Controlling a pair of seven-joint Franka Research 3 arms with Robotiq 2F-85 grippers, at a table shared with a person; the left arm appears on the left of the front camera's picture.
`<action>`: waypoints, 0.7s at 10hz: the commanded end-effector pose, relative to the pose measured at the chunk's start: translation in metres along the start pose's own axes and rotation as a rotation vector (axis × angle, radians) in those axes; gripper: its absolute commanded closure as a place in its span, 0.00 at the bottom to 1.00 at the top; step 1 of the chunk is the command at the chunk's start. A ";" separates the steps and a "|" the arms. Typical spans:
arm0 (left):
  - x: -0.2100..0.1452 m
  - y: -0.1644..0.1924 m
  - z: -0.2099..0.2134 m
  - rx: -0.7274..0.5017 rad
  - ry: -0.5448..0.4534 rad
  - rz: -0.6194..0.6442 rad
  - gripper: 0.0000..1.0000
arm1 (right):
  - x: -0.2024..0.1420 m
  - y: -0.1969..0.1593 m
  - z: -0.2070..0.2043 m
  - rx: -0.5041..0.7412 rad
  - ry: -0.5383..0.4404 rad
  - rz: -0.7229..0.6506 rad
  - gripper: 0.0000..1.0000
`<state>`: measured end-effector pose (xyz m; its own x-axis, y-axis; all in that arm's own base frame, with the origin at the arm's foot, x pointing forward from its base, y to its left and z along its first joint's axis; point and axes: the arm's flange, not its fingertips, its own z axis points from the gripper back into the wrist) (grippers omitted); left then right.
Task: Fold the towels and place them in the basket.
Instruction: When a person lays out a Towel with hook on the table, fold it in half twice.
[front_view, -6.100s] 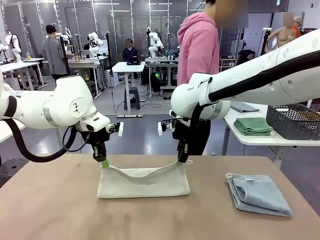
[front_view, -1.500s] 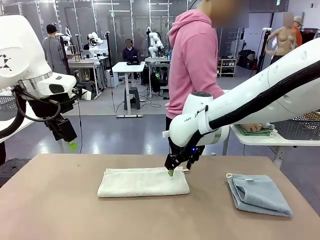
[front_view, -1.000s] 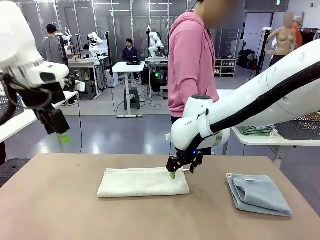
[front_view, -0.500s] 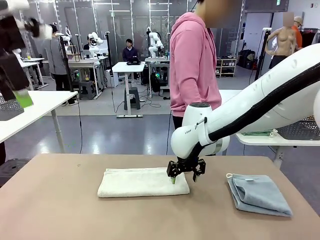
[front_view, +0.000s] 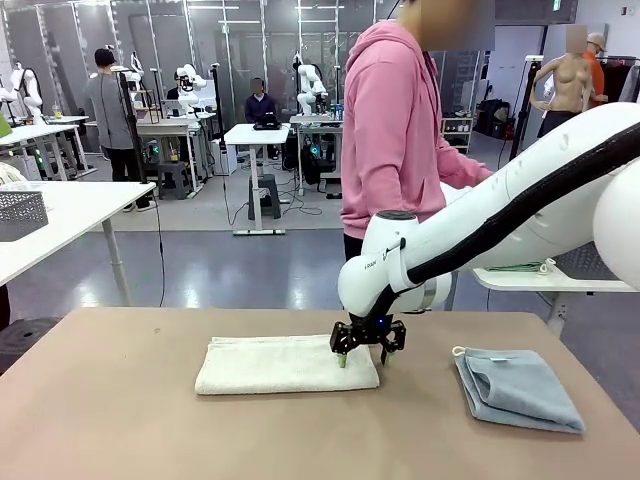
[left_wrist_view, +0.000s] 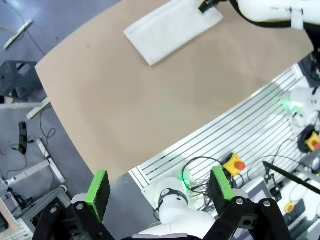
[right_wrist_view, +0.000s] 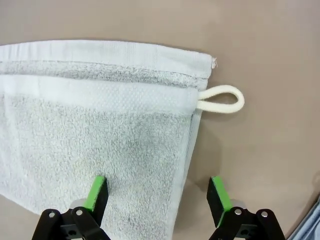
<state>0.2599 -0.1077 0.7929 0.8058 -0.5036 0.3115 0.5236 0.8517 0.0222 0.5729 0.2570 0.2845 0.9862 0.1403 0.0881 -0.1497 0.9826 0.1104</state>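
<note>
Across my brown table (front_view: 120, 420) a person (front_view: 395, 130) in a pink hoodie stands at upper centre, turned toward the frame's right. A white table (front_view: 70, 215) runs in from the left edge. Farther back, at upper left, someone in grey (front_view: 103, 105) stands by the benches, and another person (front_view: 260, 103) sits behind a small white desk (front_view: 255, 135) with a stool (front_view: 270, 195) under it. In my left wrist view, a yellow box with a red button (left_wrist_view: 235, 163) sits at lower right among black cables (left_wrist_view: 200, 165), below a white slatted panel (left_wrist_view: 240, 130).

Small dark lettering on the right arm's white elbow housing (front_view: 385, 265), too small to read
</note>
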 end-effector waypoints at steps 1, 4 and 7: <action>0.001 -0.003 -0.002 -0.005 0.004 -0.036 0.00 | 0.005 0.002 -0.005 0.012 0.013 -0.018 0.27; 0.001 -0.003 -0.002 -0.005 0.004 -0.036 0.00 | 0.009 0.006 -0.005 0.011 0.041 -0.033 1.00; 0.001 -0.003 -0.002 -0.005 0.004 -0.036 0.00 | 0.014 0.008 -0.011 0.018 0.079 -0.058 0.96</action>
<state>0.2599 -0.1123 0.7918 0.7978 -0.5183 0.3080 0.5382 0.8425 0.0235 0.5823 0.2666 0.2914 0.9917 0.1220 0.0404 -0.1264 0.9825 0.1365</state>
